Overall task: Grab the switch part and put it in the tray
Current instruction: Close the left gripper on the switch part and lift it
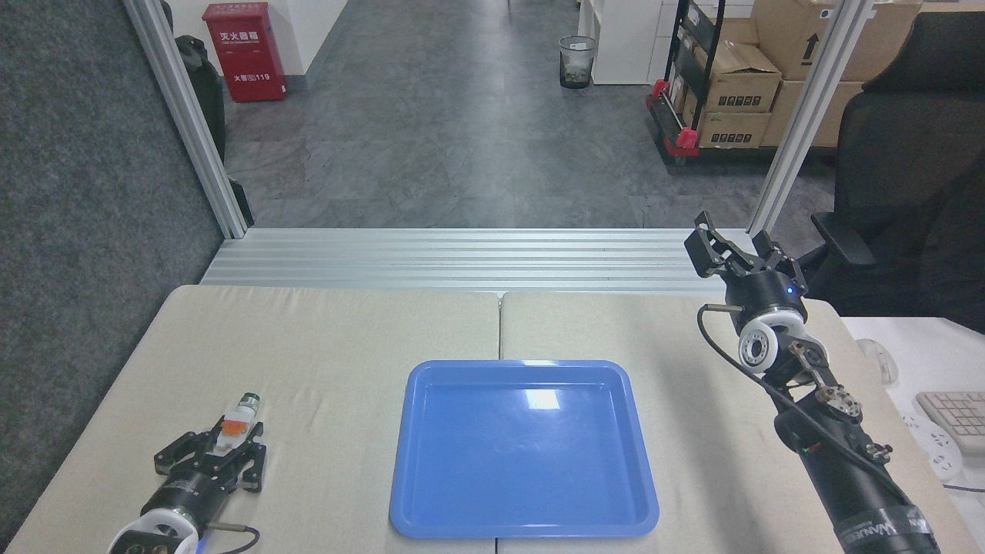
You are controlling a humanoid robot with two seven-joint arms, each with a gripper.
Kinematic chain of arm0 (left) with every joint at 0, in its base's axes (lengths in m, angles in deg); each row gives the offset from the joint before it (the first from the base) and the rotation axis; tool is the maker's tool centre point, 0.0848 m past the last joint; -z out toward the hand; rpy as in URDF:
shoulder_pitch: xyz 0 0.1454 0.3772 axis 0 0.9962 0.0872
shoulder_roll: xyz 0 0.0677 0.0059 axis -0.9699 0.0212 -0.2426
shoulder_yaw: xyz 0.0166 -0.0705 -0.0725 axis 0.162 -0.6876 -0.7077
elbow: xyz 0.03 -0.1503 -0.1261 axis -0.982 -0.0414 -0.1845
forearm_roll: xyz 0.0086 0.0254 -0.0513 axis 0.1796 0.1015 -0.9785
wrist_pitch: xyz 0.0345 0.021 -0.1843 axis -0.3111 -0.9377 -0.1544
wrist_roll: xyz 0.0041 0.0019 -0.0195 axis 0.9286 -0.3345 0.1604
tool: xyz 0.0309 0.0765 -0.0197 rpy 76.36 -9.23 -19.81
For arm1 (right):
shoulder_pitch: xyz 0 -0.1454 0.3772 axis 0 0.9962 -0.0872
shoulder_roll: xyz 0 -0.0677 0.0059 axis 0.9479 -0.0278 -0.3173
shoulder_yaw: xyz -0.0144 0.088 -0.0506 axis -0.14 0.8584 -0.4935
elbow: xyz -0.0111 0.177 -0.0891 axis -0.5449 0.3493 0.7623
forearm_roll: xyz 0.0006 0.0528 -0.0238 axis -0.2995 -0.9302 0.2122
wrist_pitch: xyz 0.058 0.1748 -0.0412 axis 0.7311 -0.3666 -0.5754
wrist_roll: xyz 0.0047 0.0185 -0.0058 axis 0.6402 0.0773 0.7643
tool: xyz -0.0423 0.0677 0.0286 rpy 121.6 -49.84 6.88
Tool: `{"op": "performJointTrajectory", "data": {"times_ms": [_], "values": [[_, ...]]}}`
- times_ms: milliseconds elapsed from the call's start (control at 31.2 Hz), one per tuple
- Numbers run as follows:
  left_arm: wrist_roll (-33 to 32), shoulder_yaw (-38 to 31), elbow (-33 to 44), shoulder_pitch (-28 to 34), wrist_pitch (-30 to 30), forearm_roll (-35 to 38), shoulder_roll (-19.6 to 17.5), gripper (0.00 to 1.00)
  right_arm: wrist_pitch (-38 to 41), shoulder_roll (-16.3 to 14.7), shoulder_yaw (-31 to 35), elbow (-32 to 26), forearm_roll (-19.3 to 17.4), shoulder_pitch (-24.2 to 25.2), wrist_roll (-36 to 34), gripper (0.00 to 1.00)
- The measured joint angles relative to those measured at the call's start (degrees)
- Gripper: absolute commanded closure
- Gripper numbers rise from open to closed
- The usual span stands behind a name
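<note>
One switch part sits at the left front of the table, its white and orange body caught between the fingers of the left gripper and its silver neck and dark green tip poking out past them, pointing away from the robot. The fingers are drawn in against the body on both sides, a clenched grasp low over the beige tabletop. Whether the part rests on the surface or is lifted just clear of it cannot be told from the head view.

To its right, well apart, lies the tray, a glossy blue rectangle with rounded corners and a raised rim, centred at the front of the table across the seam between the two beige panels. A window glare shows on its floor.

Farther right, the right gripper hangs above the table's far right corner, its dark fingers spread and grasping nothing.

Past the table's right edge, part of a keyboard shows on a white desk, with a black chair behind it. Across the grey floor stand a red cabinet, a bin and stacked boxes.
</note>
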Motion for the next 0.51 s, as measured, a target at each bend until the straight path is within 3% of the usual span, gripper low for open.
{"op": "performJointTrajectory", "data": {"times_ms": [320, 512], "values": [[-0.11, 0.10, 1.32, -0.09, 3.48, -0.35, -0.16, 1.00, 0.00, 0.00, 0.00, 0.00, 0.00, 0.00, 0.00, 0.01], [-0.88, 0.14, 6.95, -0.37, 8.23, -3.02, -0.31, 1.00, 0.00, 0.00, 0.00, 0.00, 0.00, 0.00, 0.00, 0.01]]}}
